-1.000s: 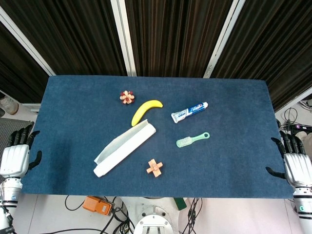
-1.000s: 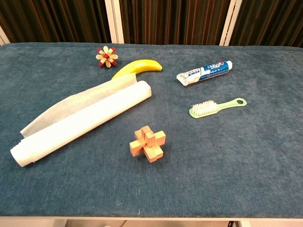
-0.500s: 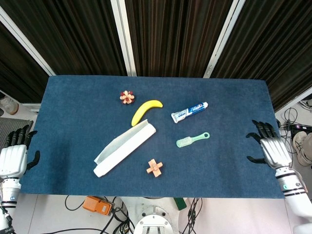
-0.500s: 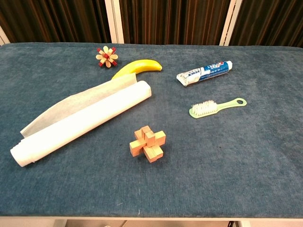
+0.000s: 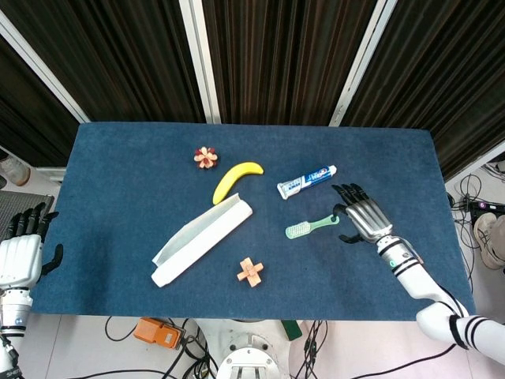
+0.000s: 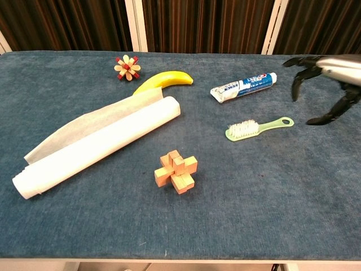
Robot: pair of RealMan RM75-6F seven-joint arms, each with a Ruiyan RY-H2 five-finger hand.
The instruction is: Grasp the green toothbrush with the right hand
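The green toothbrush lies flat on the blue tablecloth, bristles toward the left and its ringed handle end toward the right. My right hand hovers just right of that handle end, fingers spread, holding nothing and clear of the brush. My left hand hangs off the table's left edge with fingers apart, empty; the chest view does not show it.
A toothpaste tube lies just behind the toothbrush. A banana, a roll of white paper, a wooden burr puzzle and a red-and-wood star puzzle lie further left on the table.
My right hand has swung in from the table's right edge over the cloth to the toothbrush's handle end. The left hand and all objects stayed put.
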